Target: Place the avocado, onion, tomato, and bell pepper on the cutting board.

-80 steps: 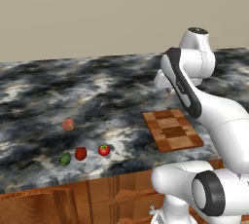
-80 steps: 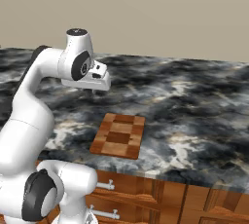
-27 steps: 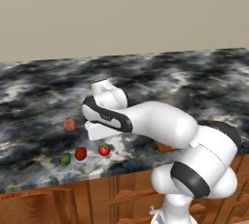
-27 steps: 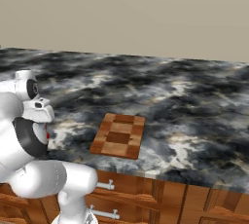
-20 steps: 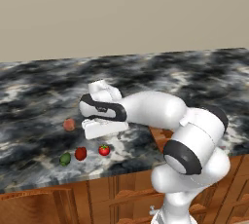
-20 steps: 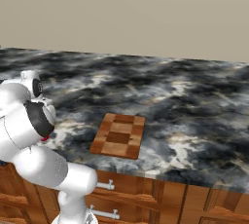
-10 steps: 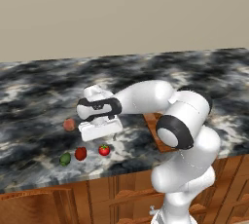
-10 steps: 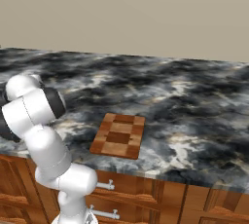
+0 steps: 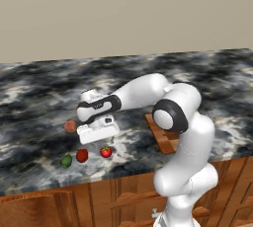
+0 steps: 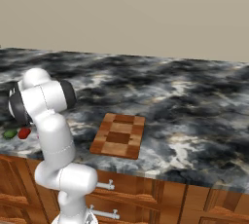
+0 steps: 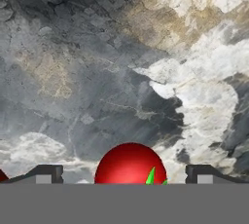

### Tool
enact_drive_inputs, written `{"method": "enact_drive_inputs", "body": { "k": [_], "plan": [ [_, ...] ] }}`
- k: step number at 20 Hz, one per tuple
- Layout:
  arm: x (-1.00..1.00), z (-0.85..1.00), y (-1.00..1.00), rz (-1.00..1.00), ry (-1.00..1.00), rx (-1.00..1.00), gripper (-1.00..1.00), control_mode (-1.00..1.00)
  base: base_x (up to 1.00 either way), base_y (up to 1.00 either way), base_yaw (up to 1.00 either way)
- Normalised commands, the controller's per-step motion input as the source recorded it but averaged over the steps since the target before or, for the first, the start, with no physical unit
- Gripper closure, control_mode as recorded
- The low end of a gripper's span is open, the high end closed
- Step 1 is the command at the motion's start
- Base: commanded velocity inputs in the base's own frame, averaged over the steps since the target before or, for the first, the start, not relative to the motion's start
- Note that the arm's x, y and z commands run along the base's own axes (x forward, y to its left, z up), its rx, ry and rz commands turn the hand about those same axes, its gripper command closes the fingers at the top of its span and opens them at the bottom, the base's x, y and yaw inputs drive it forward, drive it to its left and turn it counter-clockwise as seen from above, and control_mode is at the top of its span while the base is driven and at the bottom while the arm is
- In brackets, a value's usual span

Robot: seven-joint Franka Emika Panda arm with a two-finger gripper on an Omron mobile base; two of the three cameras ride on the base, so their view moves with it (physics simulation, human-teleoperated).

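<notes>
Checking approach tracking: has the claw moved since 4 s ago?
Yes. In the left base view the claw has swung from above the cutting board leftward across the counter and now hangs open above the tomato.

1. We see a kitchen: a long dark marbled stone counter [image 10: 185, 116] against a plain beige wall [image 9: 123, 14]
2. Wooden cabinet fronts [image 10: 160, 203] with metal handles [image 10: 103, 186] below
3. A checkered cutting board [image 10: 118, 135] and produce, e.g. the tomato [image 9: 105, 152], on top
</notes>
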Motion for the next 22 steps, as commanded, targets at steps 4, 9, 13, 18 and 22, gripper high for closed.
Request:
{"method": "enact_drive_inputs", "body": {
  "k": [4,9,13,18,22],
  "plan": [
    [0.00,-0.25,0.00,-0.06,0.00,0.00,-1.00,-1.00,0.00,0.00,0.00],
    [-0.04,-0.13,-0.09,-0.08,0.00,0.00,-1.00,-1.00,0.00,0.00,0.00],
    [0.00,-0.07,-0.04,-0.07,0.00,0.00,-1.00,-1.00,0.00,0.00,0.00],
    [-0.13,-0.04,-0.03,-0.07,0.00,0.00,-1.00,-1.00,0.00,0.00,0.00],
    [-0.17,-0.01,-0.01,-0.06,0.00,0.00,-1.00,-1.00,0.00,0.00,0.00]
  ]
}}
